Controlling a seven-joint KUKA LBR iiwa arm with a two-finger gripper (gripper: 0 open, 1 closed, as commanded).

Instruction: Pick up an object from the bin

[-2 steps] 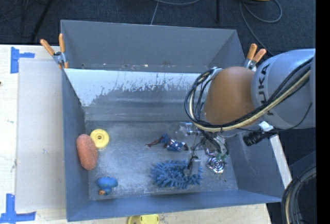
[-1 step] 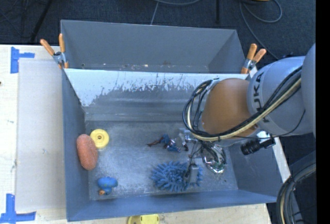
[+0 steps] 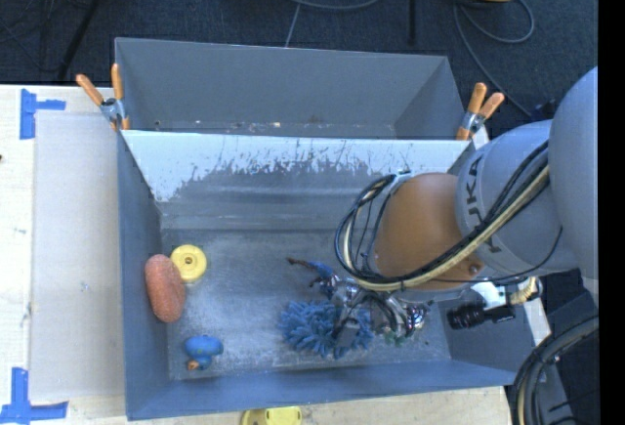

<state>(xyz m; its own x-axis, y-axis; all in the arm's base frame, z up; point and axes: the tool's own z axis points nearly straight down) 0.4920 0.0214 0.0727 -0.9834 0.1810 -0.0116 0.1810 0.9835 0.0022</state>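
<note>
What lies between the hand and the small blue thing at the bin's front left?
In the camera view, a shaggy blue thing lies right beside the hand. From it to the small blue thing, the bin floor is bare.

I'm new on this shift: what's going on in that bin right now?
The arm reaches in from the right, and its gripper is down at a shaggy blue mop-like thing near the front of the grey bin. It does not look lifted yet. At the left lie an orange oblong piece, a yellow round thing and a small blue thing, well apart from the gripper.
</note>
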